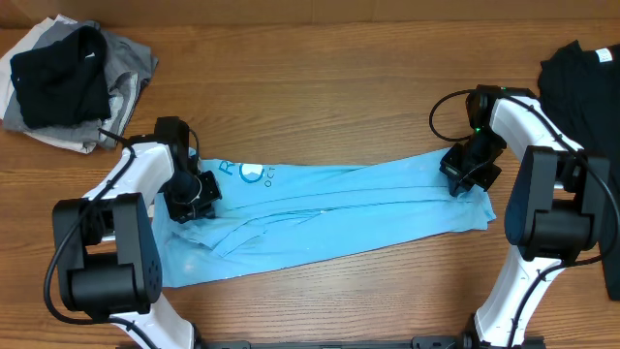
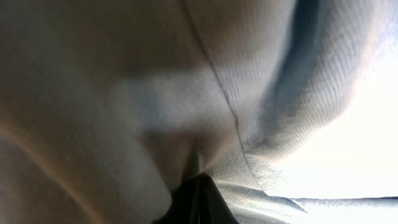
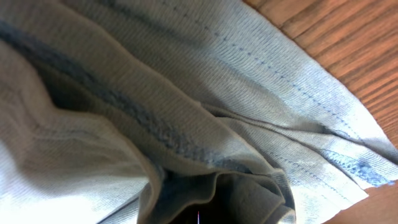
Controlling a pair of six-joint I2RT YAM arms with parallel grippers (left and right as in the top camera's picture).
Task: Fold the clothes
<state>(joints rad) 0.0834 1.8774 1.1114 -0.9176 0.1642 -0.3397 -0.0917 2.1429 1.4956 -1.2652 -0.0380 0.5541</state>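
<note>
Wooden tabletop [image 1: 339,78]: blue shirt [image 1: 339,208] stretched across middle, already narrowed to long band. My left end effector [image 1: 189,199] pinched shut on printed end, right end effector [image 1: 470,173] on opposite end. Crosswise folds remain, I reckon; pile [image 1: 68,82] folded, black shirt [image 1: 581,87] unfolded.

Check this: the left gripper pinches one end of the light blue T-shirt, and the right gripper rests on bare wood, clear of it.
Wrong on the right gripper: it is shut on the other end of the light blue T-shirt, not clear of it, as the overhead view shows. The left gripper does pinch its end.
</note>
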